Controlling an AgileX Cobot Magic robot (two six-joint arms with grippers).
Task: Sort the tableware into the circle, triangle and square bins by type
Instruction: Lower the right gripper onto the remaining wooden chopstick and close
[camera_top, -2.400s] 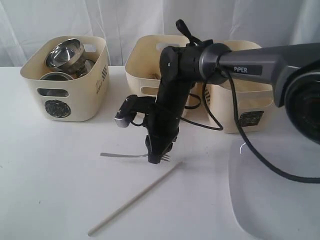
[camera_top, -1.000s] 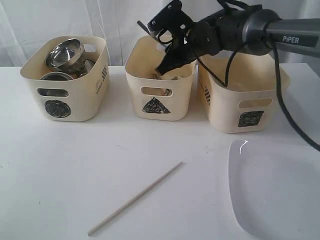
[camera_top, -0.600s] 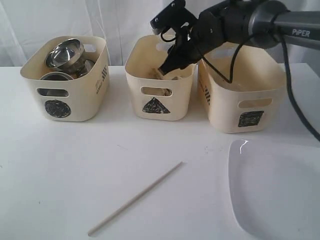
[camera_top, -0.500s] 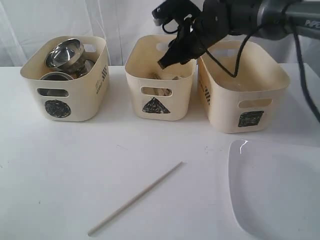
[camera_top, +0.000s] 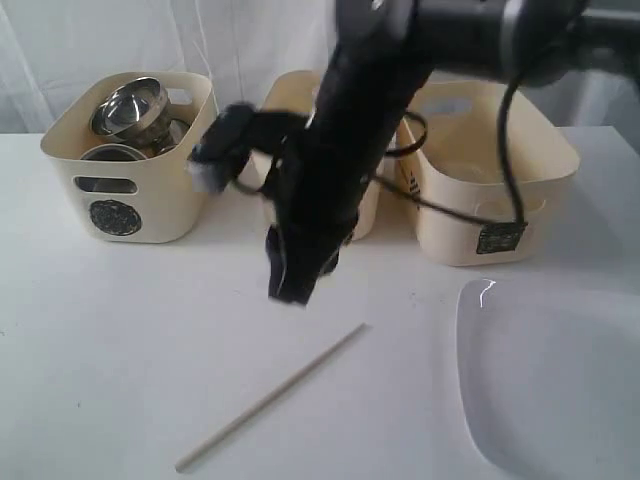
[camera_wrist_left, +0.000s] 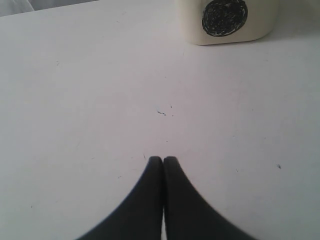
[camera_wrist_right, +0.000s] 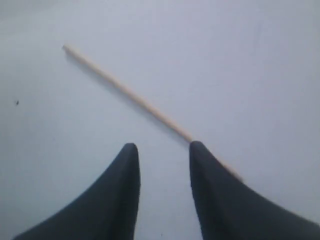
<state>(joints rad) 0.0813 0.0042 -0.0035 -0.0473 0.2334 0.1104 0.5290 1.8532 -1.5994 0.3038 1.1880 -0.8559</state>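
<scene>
A single wooden chopstick lies slantwise on the white table. My right gripper hangs open well above the table near the chopstick's far end, with nothing between its fingers. One fingertip overlaps the stick in the right wrist view. The circle bin holds steel bowls. My right arm hides most of the triangle bin. The square bin stands at the right. My left gripper is shut and empty over bare table, out of the exterior view.
A large white plate lies at the table's front right corner. The right arm's black cable loops across the front of the square bin. A white curtain hangs behind the bins.
The fork is gone from the table. My right gripper has swung from above the triangle bin forward, high over the table, toward the chopstick.
</scene>
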